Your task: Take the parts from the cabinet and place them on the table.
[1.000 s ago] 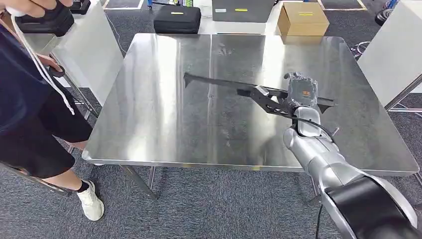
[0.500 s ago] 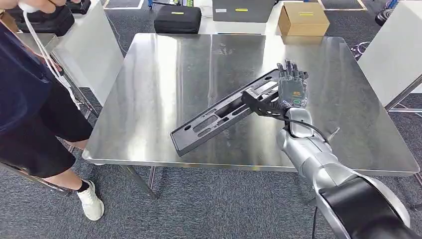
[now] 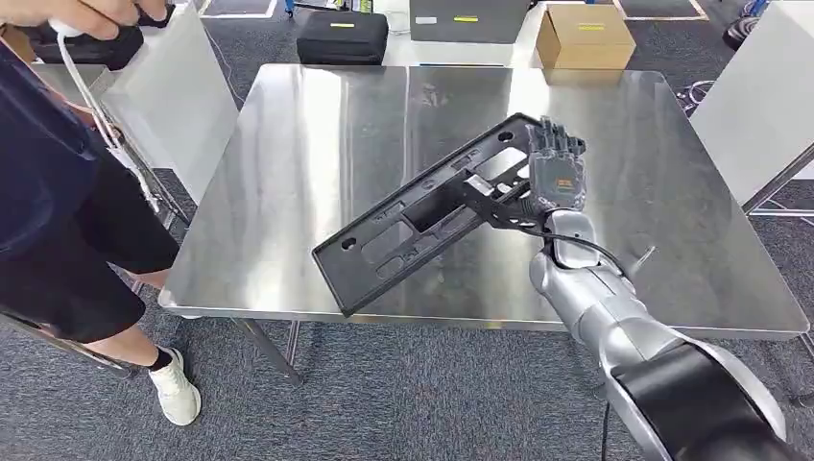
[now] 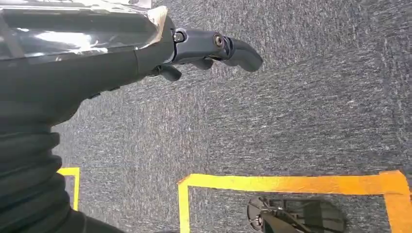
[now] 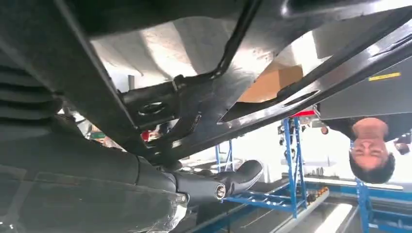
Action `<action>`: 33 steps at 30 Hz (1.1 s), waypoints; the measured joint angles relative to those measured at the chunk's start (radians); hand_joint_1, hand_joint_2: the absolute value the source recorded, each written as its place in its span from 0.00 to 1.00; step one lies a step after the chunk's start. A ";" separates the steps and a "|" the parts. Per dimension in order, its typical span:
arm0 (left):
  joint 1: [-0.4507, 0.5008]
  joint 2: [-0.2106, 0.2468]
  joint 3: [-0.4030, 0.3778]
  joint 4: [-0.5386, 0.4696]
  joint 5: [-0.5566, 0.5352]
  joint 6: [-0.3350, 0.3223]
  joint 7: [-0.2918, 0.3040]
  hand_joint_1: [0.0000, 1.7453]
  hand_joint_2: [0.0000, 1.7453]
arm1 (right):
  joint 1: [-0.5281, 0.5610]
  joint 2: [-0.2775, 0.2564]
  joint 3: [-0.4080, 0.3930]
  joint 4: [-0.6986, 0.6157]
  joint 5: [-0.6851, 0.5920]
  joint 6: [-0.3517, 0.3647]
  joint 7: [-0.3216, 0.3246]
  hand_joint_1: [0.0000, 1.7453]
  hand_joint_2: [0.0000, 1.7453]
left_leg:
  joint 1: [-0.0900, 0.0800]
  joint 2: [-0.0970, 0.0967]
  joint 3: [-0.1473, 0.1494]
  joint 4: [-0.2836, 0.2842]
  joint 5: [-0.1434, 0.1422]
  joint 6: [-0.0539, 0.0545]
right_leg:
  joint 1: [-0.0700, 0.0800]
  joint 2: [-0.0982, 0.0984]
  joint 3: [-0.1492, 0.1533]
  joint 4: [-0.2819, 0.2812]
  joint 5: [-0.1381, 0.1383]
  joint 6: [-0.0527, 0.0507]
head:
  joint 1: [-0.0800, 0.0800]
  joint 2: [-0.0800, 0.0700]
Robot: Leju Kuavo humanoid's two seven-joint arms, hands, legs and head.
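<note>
The right robot hand (image 3: 555,171) grips one end of the long black plastic panel with cut-outs (image 3: 413,219), held tilted over the shiny steel bench (image 3: 317,144). The left robot hand (image 4: 214,48) hangs empty, fingers loosely curled, over grey carpet. No writing is legible.

Left hand (image 4: 145,53), empty, with dark fingers (image 4: 233,46) loosely extended above grey carpet floor (image 4: 301,111); yellow tape lines (image 4: 291,183) border a dark wheeled base (image 4: 296,216).

My right arm (image 3: 614,317) is silver with a black upper cover; a black cable runs to my dark right hand (image 3: 557,173), marked orange.
</note>
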 joint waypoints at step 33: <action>0.002 -0.003 0.005 0.000 0.007 0.009 -0.018 0.00 1.00 | 0.007 -0.133 -0.138 0.011 -0.028 0.062 0.170 0.00 0.00 | -0.001 0.000 0.000 0.000 0.000 0.000 | -0.001 0.000 0.000 0.000 0.000 0.000 | 0.000 0.000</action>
